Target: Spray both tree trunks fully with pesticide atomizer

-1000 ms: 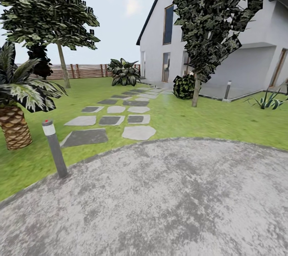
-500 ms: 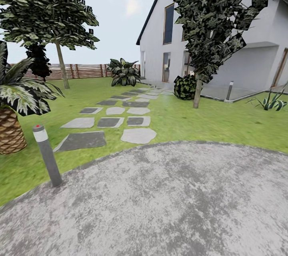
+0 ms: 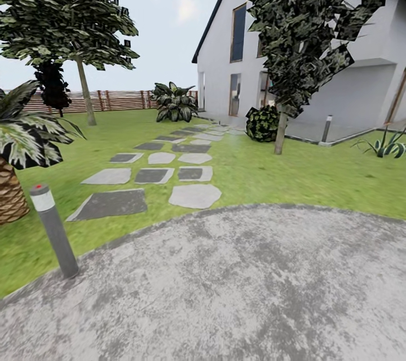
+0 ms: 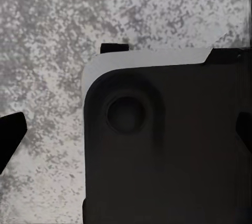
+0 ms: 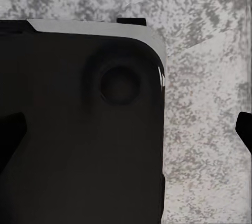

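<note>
Task status: early transit stage. Judged from the scene, no part of the work on the trees is complete; the atomizer is not yet in hand and no white specks of pesticide are visible on any bark.

The robot stands on a grey gravel pad (image 3: pixel 242 293) at the edge of the lawn (image 3: pixel 293 175). A stepping-stone path (image 3: pixel 169 172) leads from the pad across the grass toward the white house (image 3: pixel 361 84).

Landmark: the stepping-stone path.
- Left of the path, far back near the wooden fence (image 3: pixel 113 100), stands a tree with a thin trunk (image 3: pixel 85 93).
- Right of the path, in front of the house, stands a second tree; its trunk (image 3: pixel 280 132) rises beside a round dark bush (image 3: pixel 261 123).
- Left of the path and near the pad's edge stand a short lamp post (image 3: pixel 53 229) and a palm (image 3: pixel 17 146).

Whether these two trees are the ones to be sprayed cannot be confirmed from here. The atomizer's position cannot be stated.

Grippers: in the left wrist view the left gripper (image 4: pixel 126 129) hangs above the robot's dark base (image 4: pixel 173 145), fingertips far apart at the frame edges, nothing between them. In the right wrist view the right gripper (image 5: pixel 128 129) reads the same: wide and empty.

Remaining: locate the atomizer, grasp it, spray both trunks.
</note>
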### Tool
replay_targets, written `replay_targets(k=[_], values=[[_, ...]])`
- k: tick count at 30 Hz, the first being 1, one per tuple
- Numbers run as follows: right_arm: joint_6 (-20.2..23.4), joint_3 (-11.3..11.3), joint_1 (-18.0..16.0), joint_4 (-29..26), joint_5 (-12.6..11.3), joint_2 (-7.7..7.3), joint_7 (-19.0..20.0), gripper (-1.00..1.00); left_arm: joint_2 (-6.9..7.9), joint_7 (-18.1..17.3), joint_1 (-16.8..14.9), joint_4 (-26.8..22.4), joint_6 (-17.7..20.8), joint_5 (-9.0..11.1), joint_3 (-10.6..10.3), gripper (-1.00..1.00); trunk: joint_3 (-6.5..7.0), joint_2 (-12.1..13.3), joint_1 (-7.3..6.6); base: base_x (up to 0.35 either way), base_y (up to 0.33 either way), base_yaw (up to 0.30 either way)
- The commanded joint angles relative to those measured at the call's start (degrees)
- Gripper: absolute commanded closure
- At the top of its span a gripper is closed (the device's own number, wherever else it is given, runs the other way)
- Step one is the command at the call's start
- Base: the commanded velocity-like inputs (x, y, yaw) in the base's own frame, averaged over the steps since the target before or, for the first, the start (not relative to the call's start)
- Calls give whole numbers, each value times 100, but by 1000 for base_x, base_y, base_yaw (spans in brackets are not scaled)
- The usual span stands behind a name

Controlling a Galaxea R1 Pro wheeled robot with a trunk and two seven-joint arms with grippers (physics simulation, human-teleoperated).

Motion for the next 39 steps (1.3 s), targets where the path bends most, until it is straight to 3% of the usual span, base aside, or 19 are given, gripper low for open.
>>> replay_targets(k=[1, 7, 13, 19, 24, 29, 35, 39], values=[[-4, -4, -7, -39, -1, 0, 13, -100, 1, -21, -11, -39, -21, 6, 6, -100, -5, -2, 3, 334, 0, 0], [50, 2, -222, -323, 1, 6, 12, -100, -2, -24, -124, -349, -25, 8, 12, -100, -5, -2, 3, 334, 0, 0], [76, 5, -624, -556, 2, 4, 11, -100, -12, -17, -462, -472, -7, 11, 26, -100, -5, -2, 3, 334, 0, 0], [82, 25, -1152, -998, 17, 36, 5, -100, -46, 12, -1060, -500, 32, 26, 42, -100, -5, -2, 3, 334, 0, 0], [236, 51, -1357, -1895, 61, 51, -10, -100, -70, 52, -1577, -504, 202, 278, 29, -100, -5, -2, 3, 334, 0, 0], [896, 23, -1391, -2714, 59, 2, -24, -100, -76, 90, -1984, -517, 411, 505, 21, -100, -5, -2, 3, 335, 0, 0], [799, 6, -1361, -2900, 15, -72, -10, -100, -83, 96, -2057, -532, 205, 563, 40, -100, -5, -2, 3, 335, 0, 0], [581, -249, -1341, -2947, -2, -92, 10, -100, -80, 101, -2064, -531, -50, 848, 32, -100, -5, -2, 3, 335, 0, 0]])
